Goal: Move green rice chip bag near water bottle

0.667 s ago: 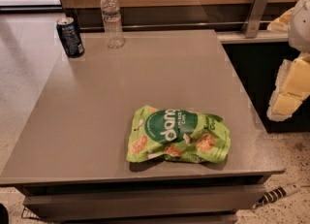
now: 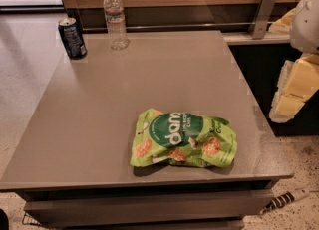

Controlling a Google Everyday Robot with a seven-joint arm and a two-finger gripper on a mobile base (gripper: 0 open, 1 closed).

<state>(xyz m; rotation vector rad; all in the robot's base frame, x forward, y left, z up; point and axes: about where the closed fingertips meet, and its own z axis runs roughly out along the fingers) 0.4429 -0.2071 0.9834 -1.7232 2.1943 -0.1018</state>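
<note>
The green rice chip bag point(image 2: 183, 138) lies flat on the grey table point(image 2: 149, 79), near its front edge and right of centre. The water bottle point(image 2: 115, 18), clear with a white cap, stands upright at the table's back left. My gripper point(image 2: 291, 92) hangs at the right edge of the view, beyond the table's right side and apart from the bag. It holds nothing that I can see.
A dark blue soda can point(image 2: 72, 37) stands at the table's back left corner, left of the bottle. A wooden wall panel with a metal bracket point(image 2: 262, 13) runs behind the table. A striped cable point(image 2: 286, 200) lies on the floor at lower right.
</note>
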